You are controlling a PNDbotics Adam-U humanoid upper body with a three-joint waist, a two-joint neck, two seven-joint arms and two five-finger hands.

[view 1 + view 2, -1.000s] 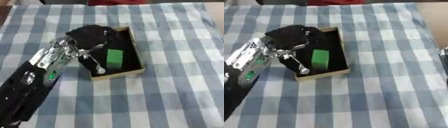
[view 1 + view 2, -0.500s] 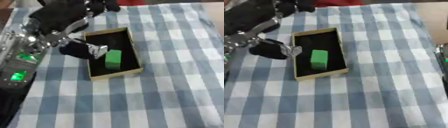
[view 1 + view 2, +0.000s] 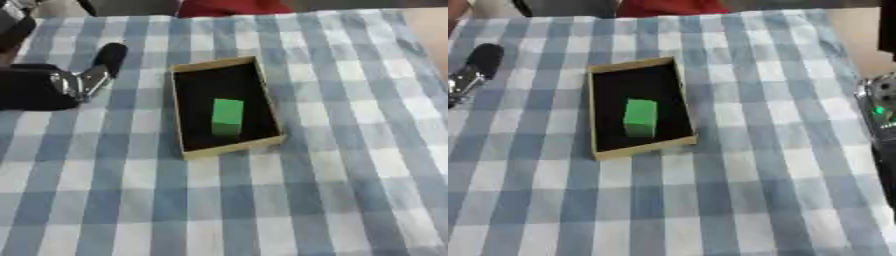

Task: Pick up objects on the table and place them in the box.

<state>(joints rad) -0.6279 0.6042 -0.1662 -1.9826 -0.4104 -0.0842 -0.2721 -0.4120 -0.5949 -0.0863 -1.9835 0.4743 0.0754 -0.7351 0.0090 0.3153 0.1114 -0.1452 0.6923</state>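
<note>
Cloth (image 3: 350, 165) showing blue & white checks w/ grey-blue crossings. Box (image 3: 224, 150) showing tan rim, black inside. Block (image 3: 227, 116) in it showing bright green. Left hand (image 3: 52, 85) showing black w/ silver bits. Right arm (image 3: 878, 107) at edge showing silver-grey w/ a small green light.

left robot hand (image 3: 74, 82): left edge, finger extended | right forearm: right edge

Looks like a staged test table, home or lab unclear: blue-and-white checked tablecloth (image 3: 350, 150) covers the whole surface (a red garment (image 3: 229, 7) shows at the far edge).
</note>
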